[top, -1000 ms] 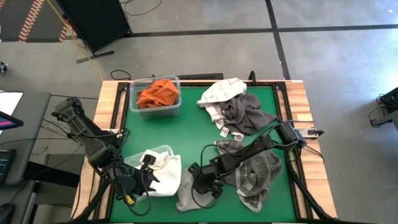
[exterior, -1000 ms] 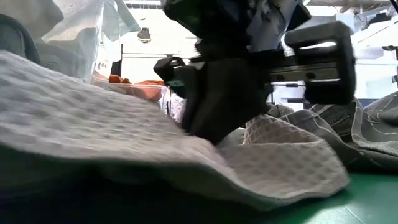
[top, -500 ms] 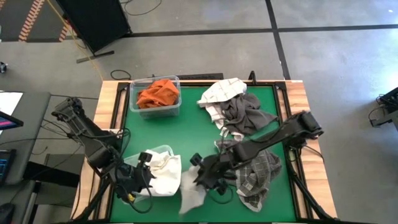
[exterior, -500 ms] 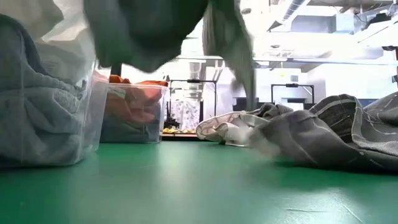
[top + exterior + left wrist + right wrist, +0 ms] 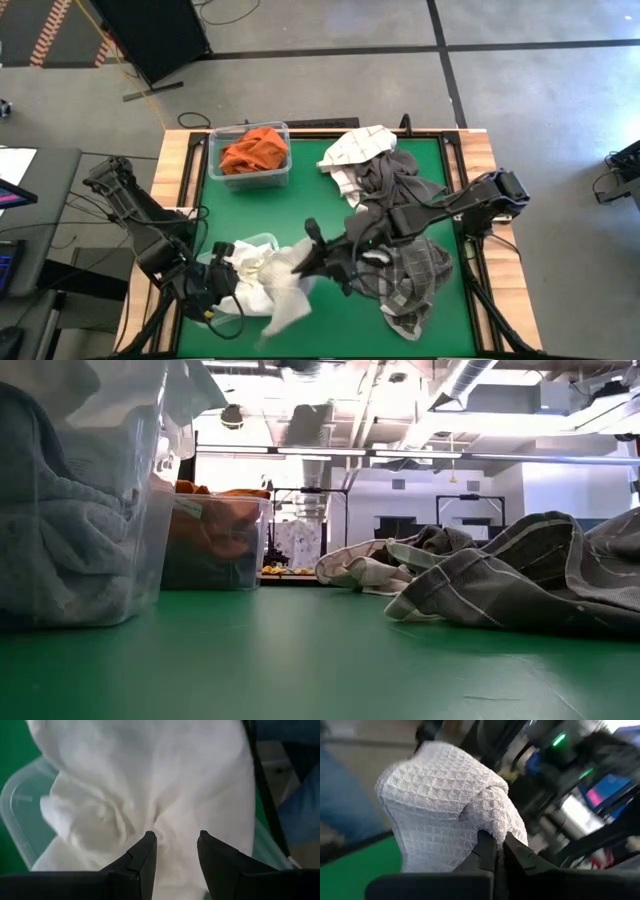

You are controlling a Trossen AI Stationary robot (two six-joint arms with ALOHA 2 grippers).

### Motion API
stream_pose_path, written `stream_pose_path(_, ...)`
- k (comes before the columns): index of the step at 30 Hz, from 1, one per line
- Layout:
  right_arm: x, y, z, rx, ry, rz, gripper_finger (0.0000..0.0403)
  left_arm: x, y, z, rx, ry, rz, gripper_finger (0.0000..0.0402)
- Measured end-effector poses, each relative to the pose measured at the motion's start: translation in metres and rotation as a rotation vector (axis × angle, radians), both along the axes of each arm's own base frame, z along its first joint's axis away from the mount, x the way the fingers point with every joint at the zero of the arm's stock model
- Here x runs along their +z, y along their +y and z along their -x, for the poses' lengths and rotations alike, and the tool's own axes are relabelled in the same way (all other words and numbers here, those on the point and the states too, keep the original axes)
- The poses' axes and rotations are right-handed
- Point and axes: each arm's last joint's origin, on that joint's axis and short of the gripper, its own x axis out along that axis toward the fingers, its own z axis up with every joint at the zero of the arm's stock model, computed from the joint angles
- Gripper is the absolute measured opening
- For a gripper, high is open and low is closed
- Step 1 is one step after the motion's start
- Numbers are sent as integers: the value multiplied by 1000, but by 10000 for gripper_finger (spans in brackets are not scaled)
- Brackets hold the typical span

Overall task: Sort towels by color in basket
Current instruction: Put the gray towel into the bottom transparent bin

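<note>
At centre frame, I am lifting a white waffle towel (image 5: 288, 300) with my right hand (image 5: 303, 262) clamped on it; my left hand (image 5: 175, 845), fingers apart, is resting over cream towels (image 5: 150, 785) in the lower-left bin (image 5: 20, 805). No writing is legible.

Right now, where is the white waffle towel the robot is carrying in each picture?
High view: the white waffle towel hangs from the right gripper, over the right part of the clear bin of white towels.
Low view: not in it; only the bin's wall shows.
Left wrist view: cannot tell it from the bin's white cloth.
Right wrist view: pinched, filling the middle.
Shared landmark: the clear bin.
</note>
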Motion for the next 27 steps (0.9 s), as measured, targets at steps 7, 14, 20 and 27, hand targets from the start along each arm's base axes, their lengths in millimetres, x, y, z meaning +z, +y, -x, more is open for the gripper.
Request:
stream_pose_path(7,5,-24,-19,93,-156,-100,34,6,7,14,89,98,-42,135)
stream_pose_path(14,-16,-43,-56,158,-200,-192,34,25,13,30,160,133,-87,135)
stream_pose_path(20,-44,-46,-97,200,-143,-221,35,38,17,41,206,114,-100,135)
stream_pose_path(27,-77,-51,-128,170,-26,-254,35,40,14,49,232,118,-84,135)
